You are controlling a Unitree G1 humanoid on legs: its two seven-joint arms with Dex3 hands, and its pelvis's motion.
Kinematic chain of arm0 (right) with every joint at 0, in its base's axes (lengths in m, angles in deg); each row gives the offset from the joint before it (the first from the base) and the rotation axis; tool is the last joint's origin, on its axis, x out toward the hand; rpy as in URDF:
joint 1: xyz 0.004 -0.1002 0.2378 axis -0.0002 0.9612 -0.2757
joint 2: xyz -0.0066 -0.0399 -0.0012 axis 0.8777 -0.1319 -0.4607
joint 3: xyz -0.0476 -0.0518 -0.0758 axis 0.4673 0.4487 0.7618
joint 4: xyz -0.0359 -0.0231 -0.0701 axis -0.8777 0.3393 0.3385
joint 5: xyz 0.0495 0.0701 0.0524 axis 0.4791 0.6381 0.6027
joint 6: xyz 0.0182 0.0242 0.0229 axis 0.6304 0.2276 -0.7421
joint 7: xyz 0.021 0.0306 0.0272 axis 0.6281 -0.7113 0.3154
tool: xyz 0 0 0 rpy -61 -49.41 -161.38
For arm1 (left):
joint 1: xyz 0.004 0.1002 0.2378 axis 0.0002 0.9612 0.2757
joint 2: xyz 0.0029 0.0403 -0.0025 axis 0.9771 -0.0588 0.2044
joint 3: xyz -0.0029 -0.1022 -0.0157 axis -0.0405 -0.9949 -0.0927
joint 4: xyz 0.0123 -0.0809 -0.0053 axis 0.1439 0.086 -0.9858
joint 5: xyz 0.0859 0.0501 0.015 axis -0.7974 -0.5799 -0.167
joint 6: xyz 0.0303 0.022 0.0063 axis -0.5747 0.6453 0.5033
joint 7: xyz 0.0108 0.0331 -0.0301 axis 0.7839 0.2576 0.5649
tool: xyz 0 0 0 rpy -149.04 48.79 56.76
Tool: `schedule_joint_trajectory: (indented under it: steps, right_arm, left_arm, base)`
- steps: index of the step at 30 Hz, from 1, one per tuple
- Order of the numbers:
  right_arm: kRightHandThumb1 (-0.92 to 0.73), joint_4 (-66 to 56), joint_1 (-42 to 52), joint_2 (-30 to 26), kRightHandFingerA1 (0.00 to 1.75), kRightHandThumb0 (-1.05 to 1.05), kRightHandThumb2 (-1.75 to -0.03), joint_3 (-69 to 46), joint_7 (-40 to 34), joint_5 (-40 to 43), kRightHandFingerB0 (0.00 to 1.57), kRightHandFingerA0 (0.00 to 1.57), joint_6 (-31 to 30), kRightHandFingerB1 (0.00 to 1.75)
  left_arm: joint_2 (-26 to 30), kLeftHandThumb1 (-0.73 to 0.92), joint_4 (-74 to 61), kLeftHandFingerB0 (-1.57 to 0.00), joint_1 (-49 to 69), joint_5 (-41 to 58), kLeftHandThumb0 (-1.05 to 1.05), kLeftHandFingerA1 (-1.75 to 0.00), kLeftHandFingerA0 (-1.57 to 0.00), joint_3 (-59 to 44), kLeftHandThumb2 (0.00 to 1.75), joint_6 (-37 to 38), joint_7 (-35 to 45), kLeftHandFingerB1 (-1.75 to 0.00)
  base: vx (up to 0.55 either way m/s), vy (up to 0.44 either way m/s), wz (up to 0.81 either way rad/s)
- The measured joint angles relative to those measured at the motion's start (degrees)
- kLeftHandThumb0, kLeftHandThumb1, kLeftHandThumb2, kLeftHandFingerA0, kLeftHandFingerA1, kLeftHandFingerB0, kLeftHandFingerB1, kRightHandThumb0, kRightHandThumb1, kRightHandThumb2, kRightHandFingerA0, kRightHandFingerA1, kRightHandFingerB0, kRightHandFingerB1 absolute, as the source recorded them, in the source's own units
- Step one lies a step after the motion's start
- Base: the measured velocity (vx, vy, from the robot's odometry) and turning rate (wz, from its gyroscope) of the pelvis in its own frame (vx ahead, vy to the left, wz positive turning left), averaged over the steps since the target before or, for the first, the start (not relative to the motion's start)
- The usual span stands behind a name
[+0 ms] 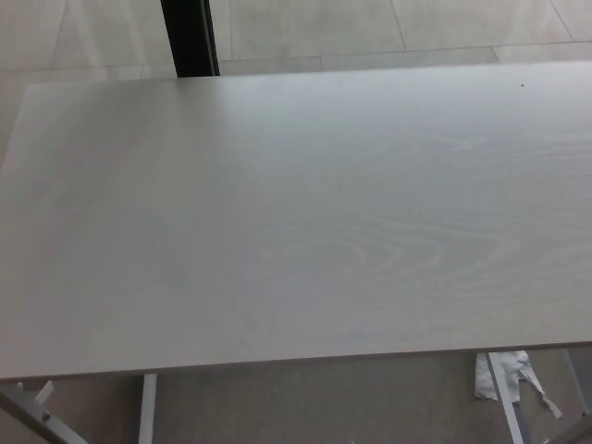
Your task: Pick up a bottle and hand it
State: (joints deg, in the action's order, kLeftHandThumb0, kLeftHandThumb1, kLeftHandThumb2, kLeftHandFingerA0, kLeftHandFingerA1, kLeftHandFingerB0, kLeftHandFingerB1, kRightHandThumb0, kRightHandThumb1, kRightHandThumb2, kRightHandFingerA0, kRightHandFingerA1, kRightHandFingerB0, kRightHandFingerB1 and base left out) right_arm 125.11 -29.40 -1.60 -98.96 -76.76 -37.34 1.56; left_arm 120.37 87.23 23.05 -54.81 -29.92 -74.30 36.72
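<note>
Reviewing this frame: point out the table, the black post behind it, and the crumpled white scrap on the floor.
table (305, 222), head view, bare middle of its pale top.
black post (190, 37), head view, its middle, beyond the far edge.
white scrap (488, 377), head view, its crumpled body, lower right.
</note>
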Motion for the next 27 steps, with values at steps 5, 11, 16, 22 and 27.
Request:
schedule_joint_trajectory:
  steps: [5,11,16,22,27]
  right_arm:
    - [-0.51,0.4,-0.2,0.0,1.29,-0.67,-0.57,0.0,0.1,0.1,0.32,0.89,0.0,0.48]
    - [-0.40,0.8,-0.2,0.0,1.14,-0.67,-0.82,0.0,0.1,0.2,0.27,0.94,0.1,0.53]
    - [-0.51,1.4,-0.3,0.0,1.25,-0.65,-0.56,0.0,0.2,0.2,0.33,0.90,0.2,0.47]
    - [-0.52,2.0,-0.4,0.0,1.23,-0.64,-0.57,0.0,0.2,0.2,0.33,0.92,0.3,0.46]
    - [-0.53,2.0,-0.3,0.0,1.14,-0.64,-0.56,0.0,0.2,0.2,0.31,0.90,0.6,0.47]
  left_arm:
    - [0.4,0.55,0.9,-0.40,-0.2,1.1,-0.74,-0.81,-0.45,0.6,0.57,0.9,0.1,-0.45]
    - [0.4,0.58,-0.1,-0.33,-0.3,2.8,-0.73,-0.72,-0.65,-0.2,0.58,1.0,-0.2,-0.44]
    - [0.5,0.54,-0.4,-0.41,-0.4,4.0,-0.70,-0.74,-0.60,-0.5,0.57,0.8,-0.2,-0.44]
    - [0.6,0.54,-0.2,-0.27,-0.5,5.2,-0.73,-0.72,-0.89,-1.0,0.57,-0.2,-0.2,-0.48]
    - [0.7,0.56,-0.8,-0.31,0.4,5.8,-0.74,-0.76,-0.67,-0.4,0.57,-0.5,0.3,-0.46]
  base:
    - [0.00,0.000,0.00]
    - [0.00,0.000,0.00]
    - [0.00,0.000,0.00]
    - [0.00,0.000,0.00]
    - [0.00,0.000,0.00]
